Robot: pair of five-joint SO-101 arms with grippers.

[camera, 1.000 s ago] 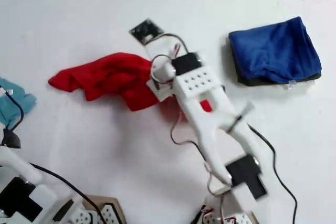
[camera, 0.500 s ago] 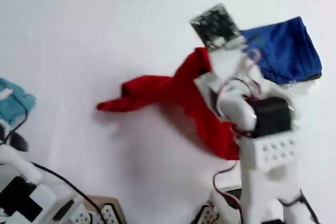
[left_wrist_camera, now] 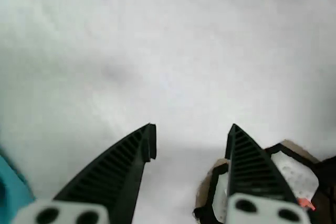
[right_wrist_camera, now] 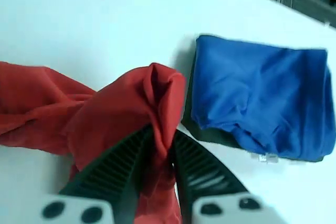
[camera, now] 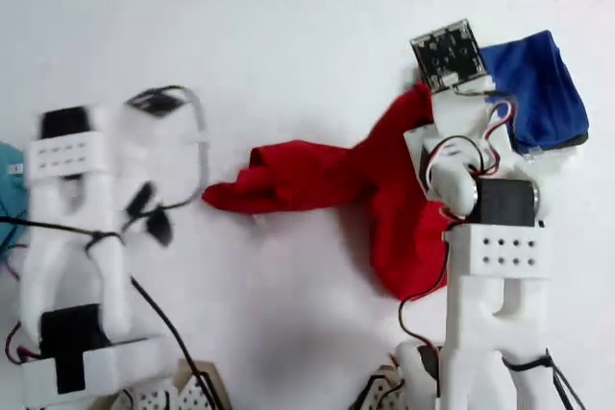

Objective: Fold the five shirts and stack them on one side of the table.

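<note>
The white table has its widest bare stretch across the middle and the far side, and that is where I judge a shirt could be spread flat. The red shirt lies bunched across that middle, its long axis running side to side: a loose tail ends near the left arm, and a heavier lobe sags toward the robot's base beside the right arm. At its right end the cloth rises to a peak close beside the folded blue shirt, which sits on a dark folded piece near the table's right edge, so there is little room that way. A teal shirt shows at the left edge. The right gripper is clenched on that raised red fold, cloth pinched between its black fingers. The left gripper hangs spread and empty over bare table, the nearer one to the loose tail, which lies off to its right.
</note>
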